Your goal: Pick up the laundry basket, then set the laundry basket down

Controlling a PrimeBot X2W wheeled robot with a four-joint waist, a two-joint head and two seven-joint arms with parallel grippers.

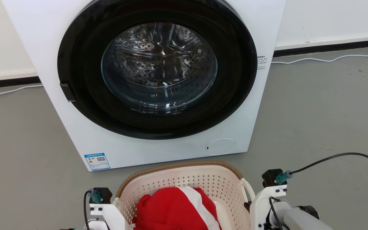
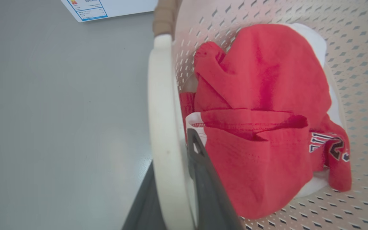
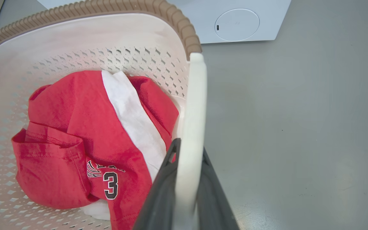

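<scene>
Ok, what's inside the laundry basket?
A crumpled red shirt with a white stripe and a printed number lies in the laundry basket. Whatever is beneath it is covered.

You are looking at a smooth grey floor [image 1: 315, 121] that is carrying a white washing machine [image 1: 171, 150], standing squarely near the wall. A white cable [image 1: 324, 60] is trailing along the floor right of the machine, and a second cable [image 1: 8, 92] left of it. Whether the laundry basket [image 1: 177, 179] is resting on the floor, you cannot tell.
</scene>
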